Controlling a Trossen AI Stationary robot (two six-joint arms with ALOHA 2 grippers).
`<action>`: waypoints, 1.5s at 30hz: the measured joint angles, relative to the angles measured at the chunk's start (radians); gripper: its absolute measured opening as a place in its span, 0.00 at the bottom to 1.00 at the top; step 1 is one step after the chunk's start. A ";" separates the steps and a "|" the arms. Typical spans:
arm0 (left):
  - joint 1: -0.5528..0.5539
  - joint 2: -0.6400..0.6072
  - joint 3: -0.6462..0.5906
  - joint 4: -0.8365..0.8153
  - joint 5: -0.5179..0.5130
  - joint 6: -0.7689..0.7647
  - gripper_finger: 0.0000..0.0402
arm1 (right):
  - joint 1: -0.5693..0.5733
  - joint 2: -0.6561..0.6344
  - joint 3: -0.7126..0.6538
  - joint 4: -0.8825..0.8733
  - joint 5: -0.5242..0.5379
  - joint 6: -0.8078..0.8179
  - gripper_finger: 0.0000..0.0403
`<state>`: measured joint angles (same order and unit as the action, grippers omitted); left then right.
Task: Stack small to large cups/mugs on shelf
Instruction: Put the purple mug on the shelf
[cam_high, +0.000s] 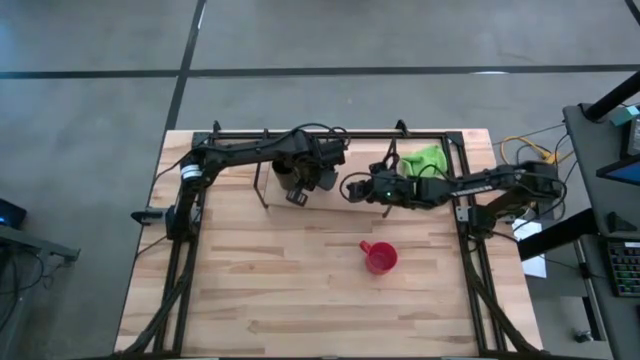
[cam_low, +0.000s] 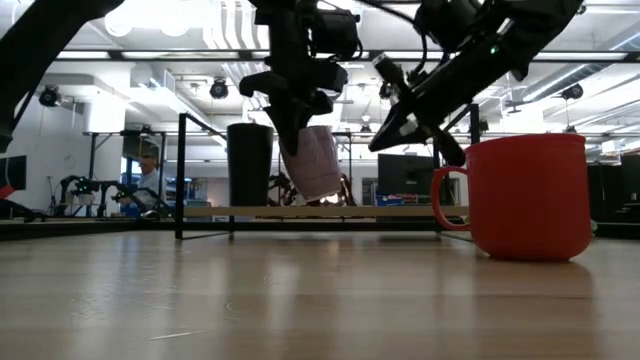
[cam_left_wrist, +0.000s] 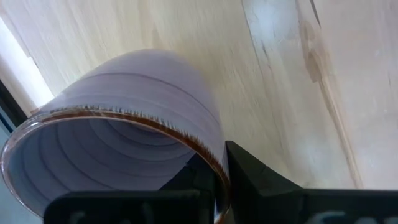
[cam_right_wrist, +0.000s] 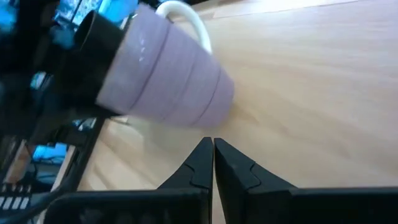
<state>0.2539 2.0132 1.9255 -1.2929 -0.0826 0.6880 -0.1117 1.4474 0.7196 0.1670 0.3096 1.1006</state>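
Note:
My left gripper (cam_low: 296, 140) is shut on the pale purple cup (cam_low: 318, 162), which hangs tilted above the shelf's wooden board (cam_low: 400, 211). The black tumbler (cam_low: 250, 165) stands upright on the board's left part, next to the cup. My right gripper (cam_low: 385, 135) is shut and empty, close to the cup's right side; in the right wrist view its fingertips (cam_right_wrist: 213, 155) lie just short of the cup's base (cam_right_wrist: 211, 99). The red mug (cam_high: 380, 257) stands upright on the table, nearer the front edge. My left gripper holds the purple cup by its rim (cam_left_wrist: 208, 163), with one finger inside the cup and one outside. The fingers come from above, pointing down. The cup hangs below them tilted, its base lowest and clear of the shelf board.
A bright green cloth (cam_high: 425, 158) lies at the table's far right, behind my right arm. The black table frame (cam_high: 330, 133) runs along the far edge and both sides. There is bare wood around the red mug and toward the near edge.

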 joint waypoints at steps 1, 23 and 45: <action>-0.001 0.000 0.000 0.002 0.000 0.000 0.02 | -0.008 0.012 -0.002 0.017 -0.002 0.000 0.02; -0.002 0.000 -0.002 0.033 0.000 0.000 0.02 | -0.059 0.184 0.028 0.251 -0.068 0.000 0.02; -0.020 0.013 -0.009 0.067 0.002 0.000 0.12 | -0.066 0.197 0.029 0.226 -0.045 -0.009 0.02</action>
<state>0.2341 2.0266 1.9163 -1.2259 -0.0811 0.6876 -0.1776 1.6444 0.7483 0.3927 0.2650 1.0916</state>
